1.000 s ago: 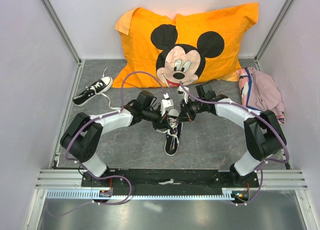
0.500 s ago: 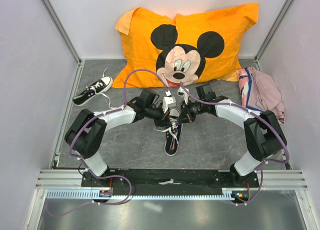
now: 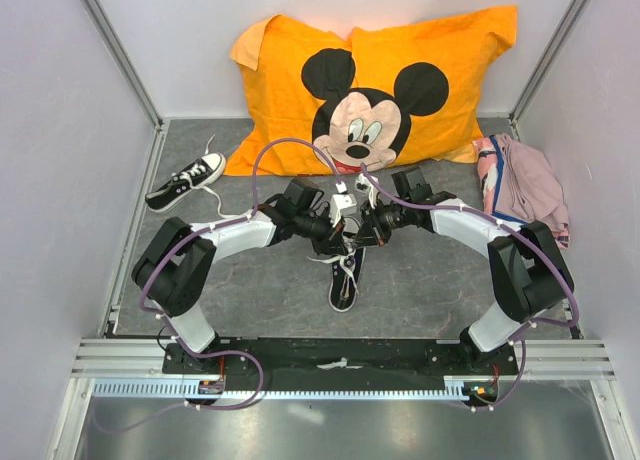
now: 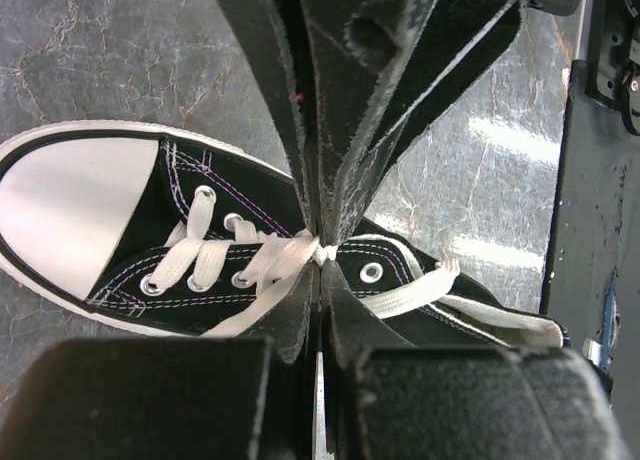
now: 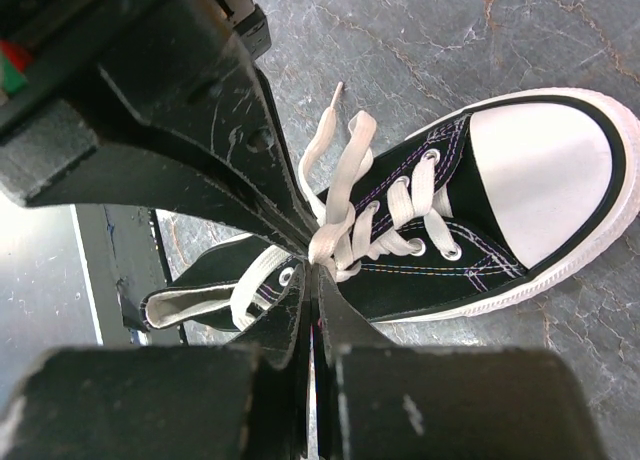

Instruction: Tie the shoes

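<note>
One black shoe [image 3: 343,280] with a white toe cap lies in the middle of the mat, toe toward the pillow. It also shows in the left wrist view [image 4: 200,250] and the right wrist view [image 5: 480,210]. My left gripper [image 3: 343,242] [image 4: 320,256] is shut on a white lace [image 4: 285,260] just above the shoe's eyelets. My right gripper [image 3: 359,238] [image 5: 318,267] is shut on a bunch of lace [image 5: 340,230] at the same spot. The two grippers' tips meet tip to tip over the shoe. A second shoe [image 3: 186,182] lies at the far left, laces loose.
A big orange Mickey Mouse pillow [image 3: 370,90] leans against the back wall. A pink cloth [image 3: 525,185] lies at the right wall. The pen's walls close in left and right. The black arm base rail [image 3: 340,355] runs along the near edge.
My left gripper has moved right, closing in on the right gripper over the shoe's laces. The right arm has hardly moved. The shoe stays in place.
</note>
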Available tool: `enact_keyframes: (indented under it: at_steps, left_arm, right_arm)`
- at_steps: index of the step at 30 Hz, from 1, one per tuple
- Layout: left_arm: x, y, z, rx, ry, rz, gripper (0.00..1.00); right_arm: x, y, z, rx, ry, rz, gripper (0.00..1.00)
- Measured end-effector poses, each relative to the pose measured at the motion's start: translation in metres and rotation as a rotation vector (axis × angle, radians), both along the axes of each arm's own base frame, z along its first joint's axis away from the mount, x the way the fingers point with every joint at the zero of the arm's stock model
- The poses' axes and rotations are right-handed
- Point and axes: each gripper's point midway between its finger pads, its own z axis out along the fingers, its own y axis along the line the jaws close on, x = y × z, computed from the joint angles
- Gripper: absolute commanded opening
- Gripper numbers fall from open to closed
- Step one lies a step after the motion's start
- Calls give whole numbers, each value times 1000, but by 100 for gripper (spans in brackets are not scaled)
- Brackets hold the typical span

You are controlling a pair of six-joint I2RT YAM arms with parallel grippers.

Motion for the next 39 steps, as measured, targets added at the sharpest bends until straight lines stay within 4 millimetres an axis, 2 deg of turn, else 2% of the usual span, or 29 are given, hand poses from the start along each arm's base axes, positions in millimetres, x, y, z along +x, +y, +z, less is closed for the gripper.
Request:
enact_keyframes:
  at_steps: [7,10,11,14,19,22,27,31,35,39]
  left_arm:
    - [5,-4,4,-18,3,29,2]
    - [9,-5,6,-27,-11,42,2]
    - [10,-6,7,-30,-13,42,2]
    - [12,-7,8,-40,-22,45,2]
    - [12,-7,6,-46,-31,46,2]
    - [12,-7,5,-48,-34,46,2]
    - [13,-8,6,-55,-43,46,2]
    - [12,-8,5,-56,-43,45,2]
    - [12,-8,5,-56,-43,45,2]
    - [12,-8,5,-57,-43,44,2]
  right_arm:
    - [-2,-1,-3,-2,5,0,1]
    - [-3,-1,-4,-3,7,0,9]
    - [-3,-1,-4,-2,7,1,16]
    - [-4,-1,-3,0,10,2,26]
    - [-1,-5,0,18,27,-12,39]
    - [7,-13,4,31,41,-45,39]
    - [24,-27,11,49,49,-109,34]
    - [25,-27,7,44,81,-123,33]
    - [23,-25,-6,31,137,-131,41]
    - [22,-25,-10,28,165,-139,40]
